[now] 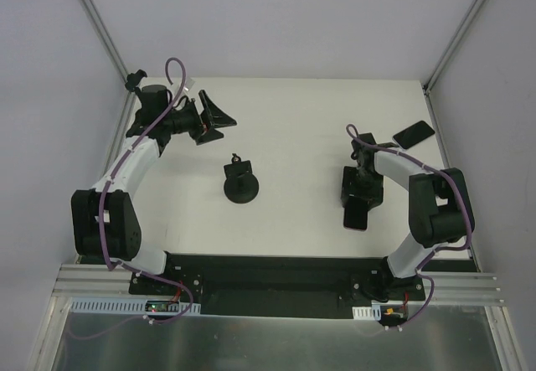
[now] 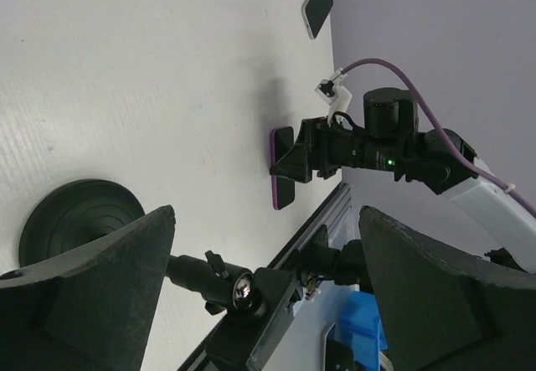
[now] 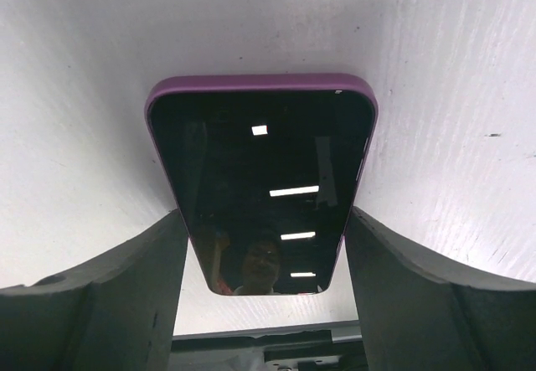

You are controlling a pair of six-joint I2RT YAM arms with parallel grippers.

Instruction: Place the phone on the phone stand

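The right claw point(image 3: 264, 220) is clenching the long edges of the phone point(image 1: 355, 215), screen facing up, at the near right of the worktop point(image 1: 293, 111); it is resting there, not lifted. The phone stand point(image 1: 240, 185) is standing upright near the centre, well apart from it. The left claw point(image 1: 212, 122) is hovering released at the far left. A second phone point(image 1: 414, 133) is lying at the far right.

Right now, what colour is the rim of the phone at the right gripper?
The phone rim is purple; right wrist view shows it best.
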